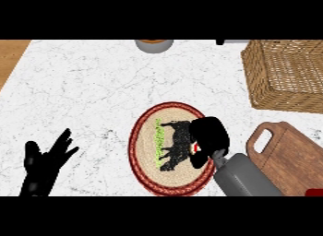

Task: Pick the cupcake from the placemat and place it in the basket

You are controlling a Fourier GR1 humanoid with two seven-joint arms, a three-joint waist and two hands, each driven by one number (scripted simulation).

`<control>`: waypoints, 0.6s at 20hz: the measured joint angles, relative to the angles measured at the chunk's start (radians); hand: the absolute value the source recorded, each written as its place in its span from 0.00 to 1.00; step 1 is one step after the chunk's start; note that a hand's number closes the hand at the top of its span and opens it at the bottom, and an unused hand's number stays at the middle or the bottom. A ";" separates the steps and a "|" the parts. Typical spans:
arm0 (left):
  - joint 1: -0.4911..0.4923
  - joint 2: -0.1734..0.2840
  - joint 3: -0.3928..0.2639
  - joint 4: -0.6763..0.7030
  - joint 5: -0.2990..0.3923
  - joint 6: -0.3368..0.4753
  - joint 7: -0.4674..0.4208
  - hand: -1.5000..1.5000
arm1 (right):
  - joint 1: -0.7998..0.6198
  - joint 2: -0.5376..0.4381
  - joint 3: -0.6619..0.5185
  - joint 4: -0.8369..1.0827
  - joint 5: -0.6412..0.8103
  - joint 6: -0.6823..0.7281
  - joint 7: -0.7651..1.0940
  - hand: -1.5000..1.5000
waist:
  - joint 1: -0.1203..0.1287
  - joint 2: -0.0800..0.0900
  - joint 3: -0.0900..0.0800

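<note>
The robot's right hand (206,138) is down over the round placemat (145,138) at the near middle of the marble table (89,83), fingers curled inward over the mat's right half. A speck of red and white shows at the hand's near edge, apparently part of the cupcake (195,147), which the black fingers otherwise hide; the hand seems closed around it, though how fully cannot be told. The mat carries a dark animal figure and a green streak, ringed by a red border.

The left hand (45,161) rests spread at the near left, fingers up, well apart from the mat.

The wicker basket (260,78) sits at the far right, its near wall standing between the mat and its hollow. A wooden cutting board (294,152) with a handle hole lies just right of the mat, below the basket. A grey pot (154,45) shows at the far edge.

The step in hand looks to be securing the grasp before the lift. Done well, the fingers would settle evenly around the cupcake's base rather than its top, then rise straight up until clear of the mat. Only then should the hand travel far and right, high enough to pass the basket's near wall, keeping the cupcake upright and avoiding the board's handle.
</note>
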 measured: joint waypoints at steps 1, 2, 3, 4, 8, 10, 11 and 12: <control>0.004 0.002 0.003 -0.005 0.005 -0.007 -0.005 0.50 | 0.016 -0.019 -0.019 -0.001 -0.002 -0.015 -0.005 1.00 | -0.001 -0.001 -0.001; 0.007 -0.003 0.001 -0.004 0.000 -0.005 -0.012 0.50 | 0.015 -0.025 -0.040 0.002 -0.005 -0.018 -0.006 1.00 | -0.001 -0.001 -0.001; 0.005 -0.007 0.001 -0.005 -0.003 -0.001 -0.002 0.50 | 0.014 -0.039 -0.062 0.004 -0.011 -0.014 -0.014 1.00 | -0.001 -0.001 0.000; 0.001 -0.005 0.006 0.005 -0.005 -0.003 -0.007 0.50 | 0.017 -0.046 -0.075 0.007 -0.007 -0.021 -0.018 1.00 | -0.001 -0.001 0.000; 0.008 -0.006 0.011 -0.014 -0.007 -0.010 0.009 0.50 | 0.054 -0.063 -0.093 -0.054 0.035 -0.056 -0.002 1.00 | -0.003 0.000 -0.001; 0.016 -0.013 0.007 -0.023 -0.010 -0.007 0.010 0.50 | 0.062 -0.075 -0.120 -0.103 0.034 -0.080 -0.002 1.00 | -0.005 0.000 -0.001; 0.020 -0.013 0.009 -0.022 -0.010 -0.008 0.000 0.50 | 0.068 -0.067 -0.140 -0.129 0.019 -0.100 -0.004 1.00 | -0.007 0.000 -0.001; 0.020 -0.015 0.009 -0.021 -0.014 -0.003 0.005 0.50 | 0.073 -0.056 -0.164 -0.151 0.000 -0.128 -0.009 1.00 | -0.010 0.000 0.000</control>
